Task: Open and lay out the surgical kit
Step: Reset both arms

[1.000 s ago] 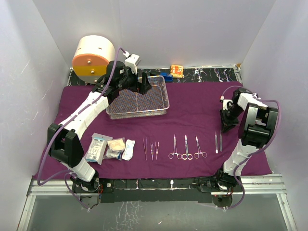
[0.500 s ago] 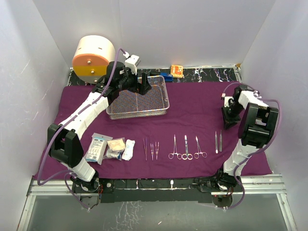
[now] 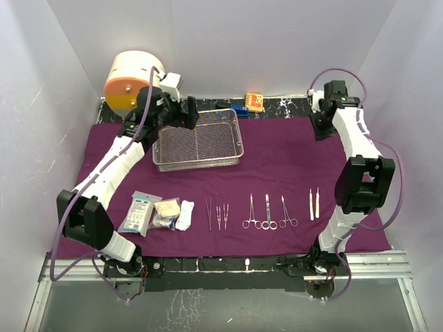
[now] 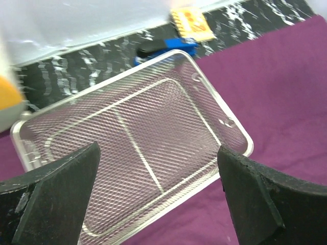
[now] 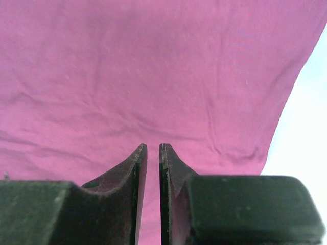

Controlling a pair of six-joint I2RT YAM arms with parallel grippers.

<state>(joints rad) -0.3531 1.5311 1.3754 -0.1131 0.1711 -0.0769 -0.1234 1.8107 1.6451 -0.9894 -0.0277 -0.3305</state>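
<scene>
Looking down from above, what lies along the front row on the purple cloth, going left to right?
Printed packet → tan packet → white gauze → tweezers → three forceps → two scalpels.

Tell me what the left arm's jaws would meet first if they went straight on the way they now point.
Probably the wire-mesh tray: in the left wrist view its mesh floor fills the gap between the open left jaws. Nothing shows in between, though the distance is unclear.
</scene>
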